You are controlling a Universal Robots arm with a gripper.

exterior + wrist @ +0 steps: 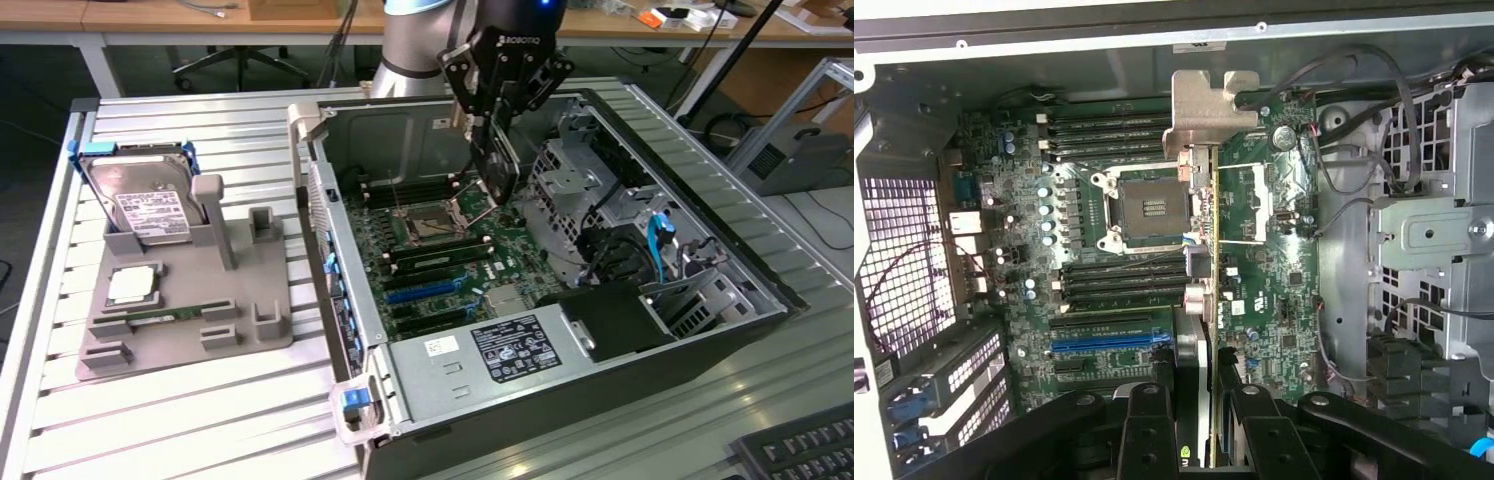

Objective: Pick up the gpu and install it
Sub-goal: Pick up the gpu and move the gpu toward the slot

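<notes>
Grips the thin green-and-black gpu card in the black claw, upper centre of the exterior view. Hangs long axis near-level, silver bracket at one end, above the green motherboard, blue slot down-frame.

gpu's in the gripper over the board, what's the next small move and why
Probably carry the gpu sideways at this height toward the blue slot. The gripper holds it above the board beside the empty processor socket, away from that slot. In the wrist view its edge runs crosswise to the slot, so lowering here would not seat it.
</notes>
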